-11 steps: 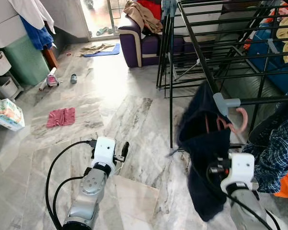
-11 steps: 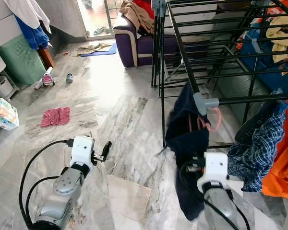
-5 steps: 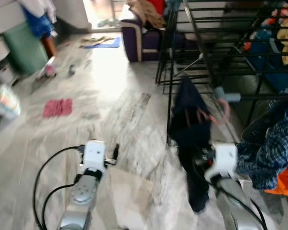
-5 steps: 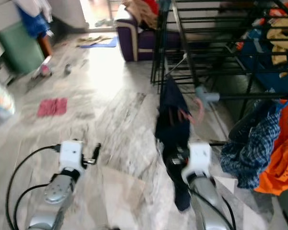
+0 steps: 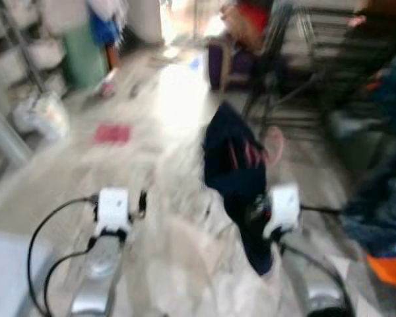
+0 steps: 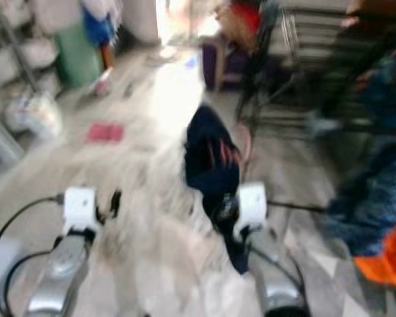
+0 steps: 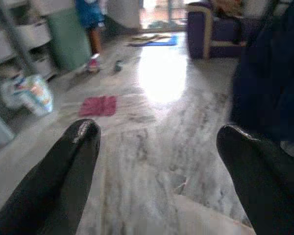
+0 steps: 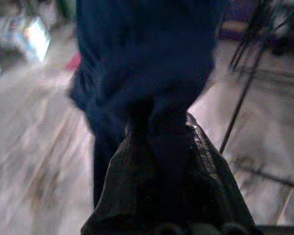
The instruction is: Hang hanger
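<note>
Head views blurred. Right gripper (image 8: 161, 142) clamped on navy garment (image 5: 234, 165) with pink hanger (image 5: 272, 144). Left gripper (image 7: 159, 147) spread wide, holding nothing, over floor (image 7: 152, 98).

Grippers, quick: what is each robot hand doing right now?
Left gripper: open, holding nothing, out over the floor.
Right gripper: shut on the dark blue garment, which is on a pink hanger.
</note>
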Robot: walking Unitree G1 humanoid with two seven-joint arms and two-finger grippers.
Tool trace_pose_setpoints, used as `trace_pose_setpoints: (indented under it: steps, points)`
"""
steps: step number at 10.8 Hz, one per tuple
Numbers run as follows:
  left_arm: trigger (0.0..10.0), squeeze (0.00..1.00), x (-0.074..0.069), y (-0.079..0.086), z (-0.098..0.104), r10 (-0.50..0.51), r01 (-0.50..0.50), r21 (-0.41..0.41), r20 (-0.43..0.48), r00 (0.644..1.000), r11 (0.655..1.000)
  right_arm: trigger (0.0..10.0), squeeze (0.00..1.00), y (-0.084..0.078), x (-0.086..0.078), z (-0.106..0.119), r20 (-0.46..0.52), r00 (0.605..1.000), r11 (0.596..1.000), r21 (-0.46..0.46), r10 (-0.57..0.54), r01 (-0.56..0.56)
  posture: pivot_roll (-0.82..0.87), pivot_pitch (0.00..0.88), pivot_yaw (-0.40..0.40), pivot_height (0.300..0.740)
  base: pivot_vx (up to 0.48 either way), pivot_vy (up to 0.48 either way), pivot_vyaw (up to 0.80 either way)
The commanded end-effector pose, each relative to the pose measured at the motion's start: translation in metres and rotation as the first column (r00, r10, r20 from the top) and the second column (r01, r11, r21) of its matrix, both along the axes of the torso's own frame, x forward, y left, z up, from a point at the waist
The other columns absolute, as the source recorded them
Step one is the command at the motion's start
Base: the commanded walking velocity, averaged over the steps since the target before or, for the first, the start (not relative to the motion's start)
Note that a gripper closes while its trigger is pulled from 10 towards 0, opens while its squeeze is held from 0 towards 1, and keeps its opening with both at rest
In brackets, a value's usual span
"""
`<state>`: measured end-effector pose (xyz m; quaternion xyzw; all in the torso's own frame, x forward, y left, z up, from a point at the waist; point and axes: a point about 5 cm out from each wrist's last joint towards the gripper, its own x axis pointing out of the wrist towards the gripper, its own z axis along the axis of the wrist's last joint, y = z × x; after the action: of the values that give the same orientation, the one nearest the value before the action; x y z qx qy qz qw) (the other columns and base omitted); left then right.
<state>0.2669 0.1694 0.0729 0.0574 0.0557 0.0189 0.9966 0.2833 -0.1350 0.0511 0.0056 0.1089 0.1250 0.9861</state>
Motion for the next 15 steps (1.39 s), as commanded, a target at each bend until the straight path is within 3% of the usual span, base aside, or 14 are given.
trace_pose_setpoints:
  steps: [1, 3, 5, 6, 8, 9, 11, 12, 13, 14, 15]
  points:
    - [10.0, 0.00, 0.007, 0.001, 0.013, 0.014, -0.014, -0.002, 0.042, 0.999, 1.000, 10.0, 0.00, 0.002, 0.017, 0.025, 0.117, 0.993, 1.000, -0.005, 0.007, -0.006, 0.10, 0.000, -0.043, 0.740, -0.255, 0.000, 0.00]
    - [10.0, 0.00, 0.005, -0.003, 0.013, -0.037, 0.037, 0.013, 0.034, 0.999, 0.999, 10.0, 0.00, 0.001, 0.023, 0.027, 0.131, 0.991, 1.000, 0.008, -0.025, 0.025, 0.10, 0.000, -0.023, 0.740, 0.000, 0.000, 0.00]
    - [10.0, 0.00, 0.009, -0.007, 0.013, -0.049, 0.048, 0.009, 0.040, 0.998, 0.999, 10.0, 0.00, -0.012, 0.025, 0.028, 0.135, 0.987, 0.996, 0.003, -0.090, 0.090, 0.11, 0.000, -0.043, 0.740, 0.000, 0.000, 0.00]
    - [10.0, 0.00, 0.011, -0.006, 0.015, -0.024, 0.024, 0.000, 0.040, 0.999, 1.000, 10.0, 0.00, -0.022, 0.023, 0.036, 0.193, 0.975, 0.992, -0.025, -0.115, 0.122, 0.11, 0.000, -0.048, 0.740, 0.000, 0.000, 0.00]
    - [10.0, 0.00, 0.004, 0.001, 0.013, -0.028, 0.027, 0.015, 0.039, 0.999, 1.000, 10.0, 0.00, -0.047, 0.013, 0.043, 0.275, 0.942, 0.969, -0.098, -0.192, 0.226, 0.09, 0.000, -0.032, 0.740, 0.000, 0.000, 0.00]
    - [10.0, 0.00, -0.001, 0.003, 0.010, -0.042, 0.042, 0.018, 0.029, 0.999, 0.999, 10.0, 0.00, -0.053, 0.000, 0.037, 0.268, 0.942, 0.967, -0.093, -0.204, 0.236, 0.07, 0.000, -0.014, 0.740, 0.000, 0.000, 0.00]
    - [10.0, 0.00, -0.003, -0.002, 0.007, -0.080, 0.079, 0.027, 0.025, 0.997, 0.997, 10.0, 0.00, -0.045, -0.015, 0.025, 0.226, 0.952, 0.971, -0.070, -0.207, 0.228, 0.06, 0.000, 0.009, 0.740, 0.000, 0.000, 0.00]
    - [10.0, 0.00, 0.000, -0.008, 0.008, -0.091, 0.090, 0.021, 0.029, 0.995, 0.996, 10.0, 0.00, -0.042, -0.016, 0.025, 0.238, 0.952, 0.972, -0.087, -0.194, 0.220, 0.04, 0.000, 0.020, 0.740, 0.000, 0.000, 0.00]
    - [10.0, 0.00, 0.004, -0.010, 0.010, -0.105, 0.104, 0.021, 0.043, 0.994, 0.994, 10.0, 0.00, -0.042, -0.009, 0.037, 0.252, 0.949, 0.972, -0.086, -0.191, 0.219, 0.01, 0.000, -0.001, 0.740, 0.000, 0.000, 0.00]
    - [10.0, 0.00, 0.010, -0.007, 0.010, -0.110, 0.109, 0.028, 0.058, 0.992, 0.994, 10.0, 0.00, -0.049, -0.011, 0.054, 0.293, 0.941, 0.979, -0.060, -0.169, 0.195, -0.04, 0.000, -0.027, 0.740, 0.000, 0.000, 0.00]
    - [10.0, 0.00, 0.007, 0.001, 0.012, -0.081, 0.080, 0.030, 0.062, 0.995, 0.996, 10.0, 0.00, -0.059, -0.019, 0.057, 0.292, 0.941, 0.979, -0.061, -0.168, 0.194, -0.03, 0.000, -0.020, 0.740, 0.000, 0.000, 0.00]
